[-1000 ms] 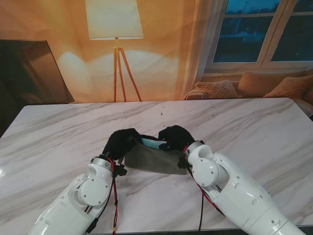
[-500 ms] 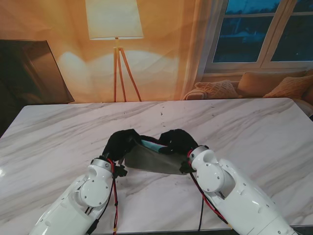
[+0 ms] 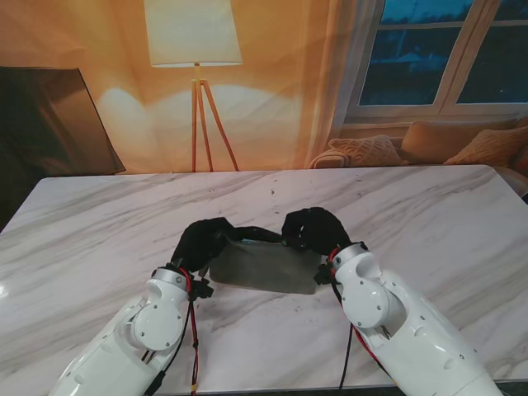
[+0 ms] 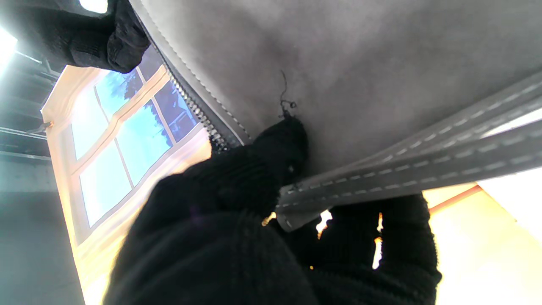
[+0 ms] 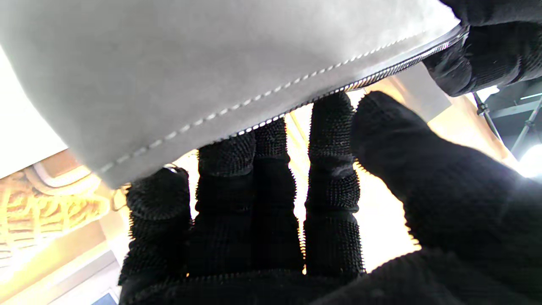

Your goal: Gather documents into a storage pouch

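A second ago a pale blue document showed in the open mouth of the grey zip pouch (image 3: 262,266); now we see only a sliver, and the mouth lies nearly flat, so we judge the document is inside and zipping comes next. The pouch sits near the middle of the marble table (image 3: 99,223), toward its near edge. Our left hand (image 3: 204,240) pinches the pouch's left end; our right hand (image 3: 313,229) has drawn back to the right end. The left wrist view alone shows a stitched strap (image 4: 406,169) caught in that pinch. The right wrist view shows the right hand's fingers (image 5: 271,178) extended side by side along the zipper teeth (image 5: 381,72), gripping nothing we can confirm.
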